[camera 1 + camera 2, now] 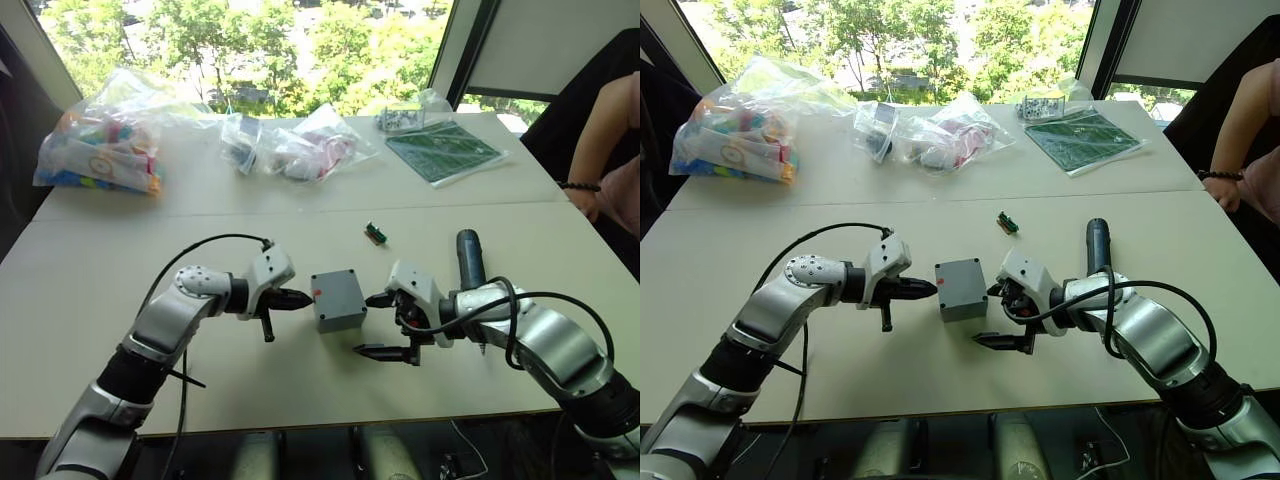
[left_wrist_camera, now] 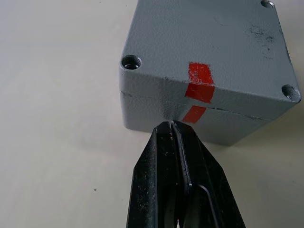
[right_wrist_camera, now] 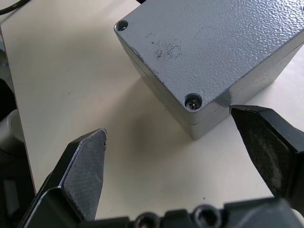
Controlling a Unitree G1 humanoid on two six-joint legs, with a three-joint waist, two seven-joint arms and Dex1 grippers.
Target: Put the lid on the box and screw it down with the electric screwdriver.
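Lid (image 2: 209,42) already seated on box (image 1: 337,301); left end effector (image 2: 173,124) pinched closed, bracing its 9 o'clock side; right end effector (image 3: 171,137) wide at 3 o'clock; electric screwdriver (image 1: 470,257) unused on worktop (image 1: 150,240).

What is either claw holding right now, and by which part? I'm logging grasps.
Nothing is held. The left claw is shut, its tip against the box side; the right claw is open beside a corner.
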